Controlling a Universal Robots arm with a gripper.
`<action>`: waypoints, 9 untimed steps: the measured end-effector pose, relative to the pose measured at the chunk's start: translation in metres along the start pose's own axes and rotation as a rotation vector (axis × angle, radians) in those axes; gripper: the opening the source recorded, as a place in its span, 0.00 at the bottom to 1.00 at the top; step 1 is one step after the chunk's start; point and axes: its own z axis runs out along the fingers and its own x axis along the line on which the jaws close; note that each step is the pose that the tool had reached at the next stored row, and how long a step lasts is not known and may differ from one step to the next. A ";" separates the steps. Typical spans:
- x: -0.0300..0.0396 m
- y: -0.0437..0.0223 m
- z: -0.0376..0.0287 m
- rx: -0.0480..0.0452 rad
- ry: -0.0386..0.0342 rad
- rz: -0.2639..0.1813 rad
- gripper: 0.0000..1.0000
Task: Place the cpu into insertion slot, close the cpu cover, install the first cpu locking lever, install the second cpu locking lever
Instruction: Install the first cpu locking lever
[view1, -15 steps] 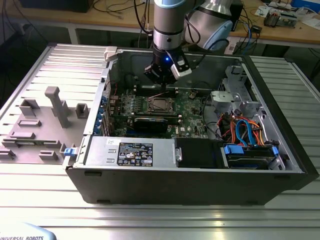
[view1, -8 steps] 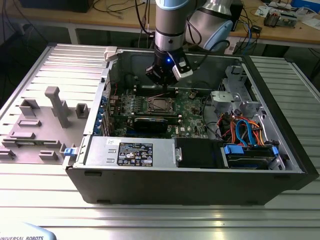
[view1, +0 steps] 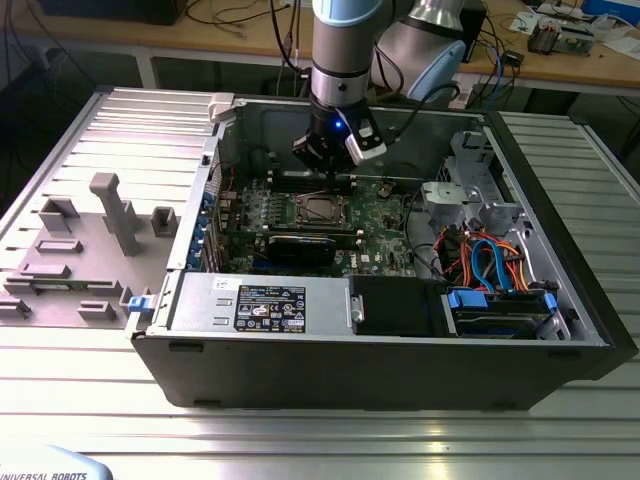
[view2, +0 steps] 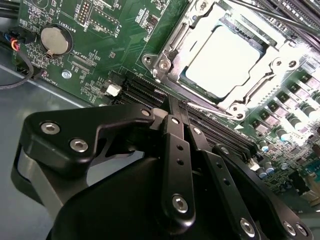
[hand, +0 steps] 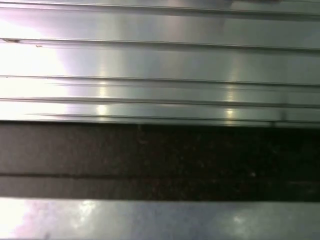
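The cpu (view2: 224, 61) sits in the insertion slot (view1: 320, 209), near the middle of the green motherboard (view1: 385, 215), inside the open computer case (view1: 400, 330) that lies on its side on the ribbed metal table (view1: 300, 430). In the second wrist view the chip's pale square top shows through the window of the cpu cover (view2: 175, 42), which lies flat over it, so the chip looks placed and the cover looks closed. A thin locking lever (view2: 212, 107) runs along the edge of the socket nearest the gripper, and whether it is latched cannot be told.

The arm hangs straight down into the case in the exterior view, with the gripper (view1: 333, 170) just above the board at the far side of the socket. In the second wrist view the gripper's (view2: 181, 107) two black fingers (view2: 176, 145) are pressed together with nothing between them, their tips close to that lever. The socket lies straight ahead of the fingertips, and the lever's length runs crosswise to the fingers.
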 end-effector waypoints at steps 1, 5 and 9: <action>-0.0001 -0.0001 0.0010 0.0000 0.0000 0.000 0.11; -0.0009 -0.0003 0.0038 0.0000 0.0000 0.000 0.11; -0.0024 -0.0005 0.0068 0.0000 0.0000 0.000 0.11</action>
